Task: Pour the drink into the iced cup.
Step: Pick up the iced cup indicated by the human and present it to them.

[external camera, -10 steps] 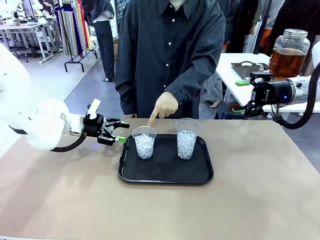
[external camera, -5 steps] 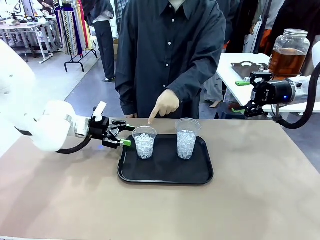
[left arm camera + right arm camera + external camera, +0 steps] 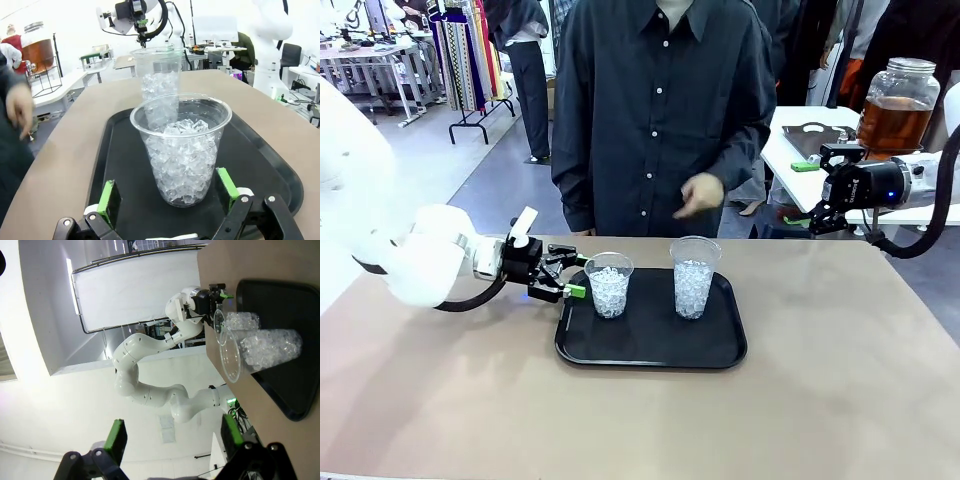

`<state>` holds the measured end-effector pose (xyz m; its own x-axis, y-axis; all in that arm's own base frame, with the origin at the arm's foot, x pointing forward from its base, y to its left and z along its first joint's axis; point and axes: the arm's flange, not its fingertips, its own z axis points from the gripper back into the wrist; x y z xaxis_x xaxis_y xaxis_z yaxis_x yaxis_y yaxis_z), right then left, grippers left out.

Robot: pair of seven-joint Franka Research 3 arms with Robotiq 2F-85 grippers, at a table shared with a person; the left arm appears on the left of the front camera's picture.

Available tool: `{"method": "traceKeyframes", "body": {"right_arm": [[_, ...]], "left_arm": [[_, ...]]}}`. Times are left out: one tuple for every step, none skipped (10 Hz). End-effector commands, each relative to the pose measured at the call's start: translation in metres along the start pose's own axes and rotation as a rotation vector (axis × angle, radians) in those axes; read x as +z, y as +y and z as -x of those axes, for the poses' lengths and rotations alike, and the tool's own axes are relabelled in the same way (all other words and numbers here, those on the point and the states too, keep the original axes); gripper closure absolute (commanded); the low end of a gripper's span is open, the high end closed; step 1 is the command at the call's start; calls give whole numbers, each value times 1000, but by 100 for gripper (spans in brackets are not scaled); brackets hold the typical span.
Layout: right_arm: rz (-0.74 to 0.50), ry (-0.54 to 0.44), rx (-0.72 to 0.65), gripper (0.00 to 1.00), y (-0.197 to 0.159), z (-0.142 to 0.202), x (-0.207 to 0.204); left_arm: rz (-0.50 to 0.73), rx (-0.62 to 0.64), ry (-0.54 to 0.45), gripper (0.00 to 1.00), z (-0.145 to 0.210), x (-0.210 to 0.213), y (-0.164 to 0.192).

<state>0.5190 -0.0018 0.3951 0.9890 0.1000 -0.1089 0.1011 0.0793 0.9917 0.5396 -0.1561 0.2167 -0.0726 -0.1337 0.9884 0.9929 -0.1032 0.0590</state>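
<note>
Two clear cups of ice stand on a black tray [image 3: 650, 345]. My left gripper [image 3: 572, 276] is open at the left cup [image 3: 609, 285]. In the left wrist view that cup [image 3: 181, 150] stands between the green pads [image 3: 106, 196] without touching them, and the other cup [image 3: 157, 75] is behind it. The drink is amber liquid in a big glass jar [image 3: 895, 105] with a metal lid, on a white side table at the back right. My right gripper [image 3: 808, 194] hangs open and empty in front of that table, pointing left. From the right wrist view, both cups [image 3: 260, 347] lie far ahead.
A person in a dark shirt stands at the far edge, one hand [image 3: 698, 193] raised at waist height above the cups. The right cup [image 3: 694, 277] stands close beside the left one. The brown tabletop [image 3: 800, 420] has free room in front and to the right.
My left gripper has moved right, up to the left cup. The person's hand, which was pointing down at that cup, has pulled back and up. The right arm has not moved.
</note>
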Motion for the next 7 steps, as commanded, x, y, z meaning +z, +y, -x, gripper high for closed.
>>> {"method": "traceKeyframes", "body": {"right_arm": [[-1, -4, 6, 0, 1, 1, 0], [-1, -4, 6, 0, 1, 1, 0], [-1, -4, 6, 0, 1, 1, 0], [-1, -4, 6, 0, 1, 1, 0], [-1, -4, 6, 0, 1, 1, 0], [-1, -4, 6, 0, 1, 1, 0], [-1, -4, 6, 0, 1, 1, 0]], "left_arm": [[26, 19, 8, 0, -5, -3, -9], [25, 22, 10, 0, -5, -5, -10], [20, 21, 7, 0, -6, -6, -12], [10, 20, 10, 0, -6, -8, -12], [18, 19, 14, 0, -7, -12, -11], [15, 17, 24, 0, -7, -16, -11], [11, 23, 20, 0, -7, -18, -11]]}}
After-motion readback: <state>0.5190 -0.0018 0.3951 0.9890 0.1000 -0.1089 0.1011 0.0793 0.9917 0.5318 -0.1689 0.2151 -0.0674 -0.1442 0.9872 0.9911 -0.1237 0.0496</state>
